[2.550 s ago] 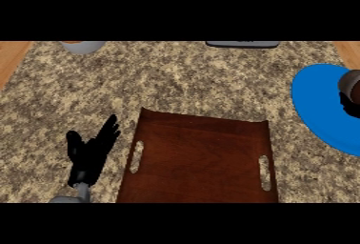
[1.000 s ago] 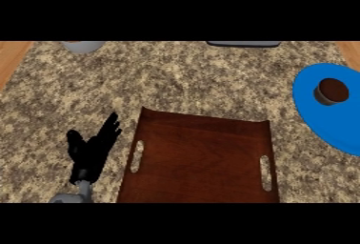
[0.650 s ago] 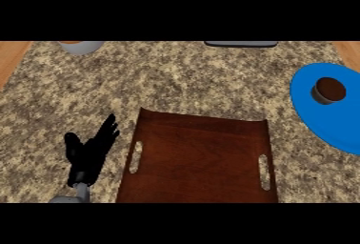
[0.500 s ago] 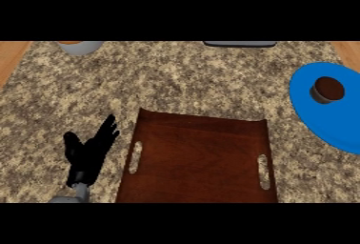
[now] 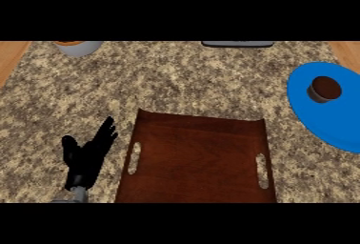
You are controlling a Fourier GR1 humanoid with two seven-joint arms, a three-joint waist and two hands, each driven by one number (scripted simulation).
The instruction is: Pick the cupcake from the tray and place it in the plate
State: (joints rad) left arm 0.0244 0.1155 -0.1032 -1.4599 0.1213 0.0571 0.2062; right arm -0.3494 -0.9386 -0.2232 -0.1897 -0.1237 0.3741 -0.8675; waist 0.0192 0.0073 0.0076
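The cupcake, dark brown on top with a grey wrapper, stands upright on the blue plate at the right edge. The brown wooden tray with two handle slots lies in the lower middle and holds nothing. My left hand rests open to the left of the tray, fingers straight and pointing up. My right hand shows nowhere in the view.
A grey bowl with an orange inside sits at the back left. A dark flat object lies at the back edge. The speckled stone counter ends in wooden strips at the far left and right.
The right hand, over the cupcake at the plate earlier, has left the view; the cupcake stands alone on the plate. The view has shifted slightly. The left hand stays still.
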